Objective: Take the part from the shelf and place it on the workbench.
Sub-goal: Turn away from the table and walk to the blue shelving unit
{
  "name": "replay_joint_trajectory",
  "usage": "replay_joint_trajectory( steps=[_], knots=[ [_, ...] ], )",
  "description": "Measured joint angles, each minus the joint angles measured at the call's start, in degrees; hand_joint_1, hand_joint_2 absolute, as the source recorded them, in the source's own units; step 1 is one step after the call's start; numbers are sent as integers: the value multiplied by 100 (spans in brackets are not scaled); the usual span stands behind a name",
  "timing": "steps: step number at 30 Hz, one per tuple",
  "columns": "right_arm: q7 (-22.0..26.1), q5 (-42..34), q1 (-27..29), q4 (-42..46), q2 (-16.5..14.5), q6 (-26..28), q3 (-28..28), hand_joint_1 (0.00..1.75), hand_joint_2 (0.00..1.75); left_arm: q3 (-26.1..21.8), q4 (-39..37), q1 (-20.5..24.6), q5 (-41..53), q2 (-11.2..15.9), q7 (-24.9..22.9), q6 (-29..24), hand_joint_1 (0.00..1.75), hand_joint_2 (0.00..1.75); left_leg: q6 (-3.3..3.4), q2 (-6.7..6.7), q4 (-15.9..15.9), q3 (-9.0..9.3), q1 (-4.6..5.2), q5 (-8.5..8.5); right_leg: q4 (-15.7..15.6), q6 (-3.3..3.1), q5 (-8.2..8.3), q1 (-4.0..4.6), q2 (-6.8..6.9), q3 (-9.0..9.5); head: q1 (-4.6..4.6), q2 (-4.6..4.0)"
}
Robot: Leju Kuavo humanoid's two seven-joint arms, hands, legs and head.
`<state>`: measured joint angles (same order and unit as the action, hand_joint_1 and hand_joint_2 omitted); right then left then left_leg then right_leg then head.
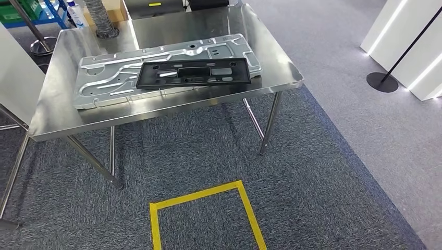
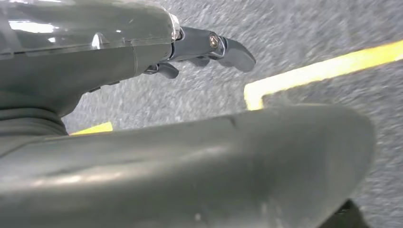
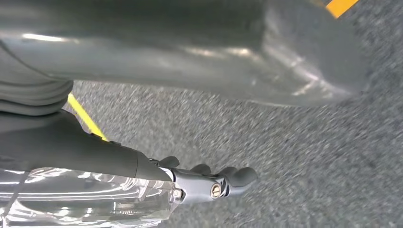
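A black rectangular plastic part (image 1: 194, 72) with several cut-outs lies flat on a larger silver stamped metal panel (image 1: 104, 83). Both rest on the steel workbench (image 1: 156, 112) ahead of me in the head view. My left hand (image 2: 199, 45) hangs over grey carpet, its fingers stretched out and holding nothing. My right hand (image 3: 209, 183) also hangs over the carpet with fingers apart and nothing in them. Both hands are far from the workbench.
A yellow tape square (image 1: 203, 195) marks the carpet just in front of me. A black stanchion base (image 1: 382, 82) and white lit panels (image 1: 412, 41) stand at the right. A ribbed hose stands on the bench's back left corner, and behind the bench is another stanchion base (image 1: 39, 46).
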<state>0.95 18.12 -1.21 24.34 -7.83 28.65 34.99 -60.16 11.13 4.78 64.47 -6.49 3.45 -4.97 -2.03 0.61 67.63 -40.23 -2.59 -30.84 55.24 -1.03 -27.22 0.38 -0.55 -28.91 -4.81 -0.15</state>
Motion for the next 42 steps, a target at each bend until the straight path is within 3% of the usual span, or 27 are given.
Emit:
replay_joint_trajectory(
  steps=[1, 2, 4, 5, 6, 8, 10, 11, 12, 13, 15, 16, 17, 19, 21, 23, 24, 27, 29, 31, 32, 34, 35, 36, 38, 39, 42],
  knots=[
    [-9, -8, 1, -5, 7, -4, 2, 0, 0, -7, 0, 0, 0, -1, 0, 0, 0, 0, 12, 0, 372, -24, 3, -174, 12, -14, 87, 34, 15, -120, 0, 0],
    [-24, -25, 1, -11, 9, -13, 7, 0, 0, -11, 0, 2, 1, -2, 0, -1, 0, 0, 29, 0, 640, 7, 8, -181, 26, -25, 177, 69, 29, -245, 0, 0],
    [-51, -97, 0, -22, 9, -38, 45, 0, 0, -15, 0, 7, 9, -14, 5, -2, 0, 0, 98, 0, 698, 296, 28, 145, 56, -37, 365, 141, 49, -522, 1, 0],
    [-59, -141, 0, -29, 9, -49, 76, 0, 0, -15, 0, 13, 16, -21, 9, -3, 0, 0, 153, 3, 445, 579, 49, 274, 71, -39, 458, 169, 55, -654, 1, 0],
    [-59, -178, 2, -35, 9, -60, 104, 0, 0, -15, 2, 24, 24, -27, 14, -4, 0, 0, 217, 17, 24, 952, 82, 242, 88, -32, 544, 190, 57, -763, 0, 0],
    [-57, -232, 22, -55, 23, -86, 140, 0, 0, -14, 5, 55, 36, -35, 27, -6, 0, 0, 296, 49, -954, 1619, 168, -64, 114, 12, 692, 185, 82, -886, 1, 0],
    [-56, -297, 46, -112, 49, -110, 183, 0, 0, -11, 6, 67, 64, -47, 50, -6, 0, 0, 329, 63, -1415, 1819, 249, -173, 89, 89, 838, 127, 116, -926, 2, 0],
    [-57, -348, 47, -148, 58, -120, 221, 0, 0, -10, 5, 64, 90, -53, 63, -4, 0, 0, 351, 74, -1406, 1764, 267, -86, 82, 126, 852, 88, 108, -951, 1, 0],
    [-59, -405, 48, -182, 58, -138, 262, 0, 0, -8, 4, 57, 121, -54, 80, -4, 0, 0, 389, 84, -1420, 1701, 265, -1, 145, 162, 729, 67, 91, -996, 1, 0],
    [-64, -460, 52, -208, 50, -157, 305, 0, 0, -4, 4, 52, 148, -52, 95, -7, 0, 0, 420, 94, -1433, 1629, 252, 92, 295, 196, 491, 51, 71, -1053, 2, 0],
    [-82, -550, 54, -254, 22, -197, 385, 0, 0, 13, 4, 55, 200, -54, 124, -16, 0, 0, 458, 98, -1424, 1450, 244, 246, 914, 263, -192, 11, 50, -1187, 2, 0],
    [-99, -573, 48, -279, 8, -210, 417, 0, 0, 26, 4, 60, 221, -60, 132, -22, 0, 0, 454, 95, -1416, 1348, 244, 324, 1307, 295, -412, -6, 50, -1241, 2, 0],
    [-122, -582, 36, -305, -1, -226, 443, 0, 0, 40, 4, 67, 241, -69, 136, -28, 0, 0, 440, 94, -1401, 1232, 241, 402, 1650, 323, -474, -22, 50, -1259, 2, 0],
    [-188, -557, 12, -351, -6, -281, 463, 0, 0, 68, 4, 82, 262, -86, 132, -44, 0, 0, 398, 96, -1335, 972, 223, 547, 1861, 365, -193, -55, 50, -1075, 2, 0],
    [-246, -515, -5, -385, -6, -333, 466, 0, 0, 91, 4, 96, 267, -96, 125, -56, 0, 0, 342, 86, -1221, 726, 200, 658, 1260, 388, 6, -90, 37, -461, 2, 0],
    [-275, -483, -36, -414, -6, -348, 465, 0, 0, 107, 4, 110, 269, -100, 121, -63, 0, 0, 279, 66, -1091, 559, 203, 732, 342, 345, -233, -98, 14, 245, 0, 0],
    [-283, -470, -52, -433, -6, -348, 464, 0, 0, 111, 4, 117, 270, -101, 120, -65, 0, 0, 244, 61, -1050, 515, 206, 773, 58, 297, -364, -89, 6, 437, 0, 0],
    [-339, -398, -80, -521, -2, -414, 446, 0, 0, 119, 4, 126, 276, -100, 113, -66, 0, 0, 142, 43, -966, 442, 186, 809, -74, 122, -365, -81, 39, 431, 1, 0],
    [-423, -304, -88, -589, 39, -527, 394, 0, 0, 122, 4, 117, 293, -99, 101, -62, 0, 0, 98, 17, -591, 301, 161, 429, -75, 27, -267, -84, 82, 338, 1, 0],
    [-489, -197, -94, -662, 110, -607, 311, 0, 0, 126, 4, 110, 316, -101, 94, -58, 0, 0, 64, 5, 140, 81, 151, -72, -67, -14, -170, -61, 107, 208, 1, 0],
    [-510, -146, -95, -700, 142, -640, 265, 0, 0, 128, 4, 108, 324, -104, 93, -59, 0, 0, 52, 4, 482, 8, 149, -179, -58, -16, -120, -50, 116, 138, 1, 0],
    [-532, -31, -99, -771, 198, -723, 166, 0, 0, 131, 4, 108, 331, -114, 92, -64, 0, 0, 56, 3, 685, 92, 148, -38, -20, -4, -38, -34, 131, -2, 1, 0],
    [-531, 29, -101, -800, 218, -774, 116, 0, 0, 132, 4, 108, 331, -119, 93, -68, 0, 0, 75, 3, 435, 306, 148, 119, 8, 8, -8, -29, 133, -65, 1, 0],
    [-521, 96, -104, -826, 233, -828, 61, 0, 44, 132, 4, 110, 331, -122, 94, -74, 0, 0, 104, 5, 31, 600, 150, 226, 40, 22, 15, -27, 135, -115, 1, 0],
    [-486, 239, -113, -875, 251, -955, -61, 0, 131, 132, 4, 124, 335, -129, 98, -87, 0, 0, 165, 6, -789, 1139, 174, 227, 102, 71, 54, -12, 141, -192, 1, 0],
    [-455, 314, -121, -898, 256, -1030, -126, 0, 175, 132, 4, 133, 338, -134, 96, -95, 0, 44, 194, 5, -1008, 1257, 190, 171, 121, 104, 75, -9, 146, -217, 1, 0],
    [-283, 524, -152, -960, 261, -1289, -342, 0, 175, 130, 4, 124, 343, -156, 53, -106, 0, 175, 302, -2, -1161, 1240, 201, 179, 158, 216, 109, -19, 152, -273, 1, 0]
  ],
)
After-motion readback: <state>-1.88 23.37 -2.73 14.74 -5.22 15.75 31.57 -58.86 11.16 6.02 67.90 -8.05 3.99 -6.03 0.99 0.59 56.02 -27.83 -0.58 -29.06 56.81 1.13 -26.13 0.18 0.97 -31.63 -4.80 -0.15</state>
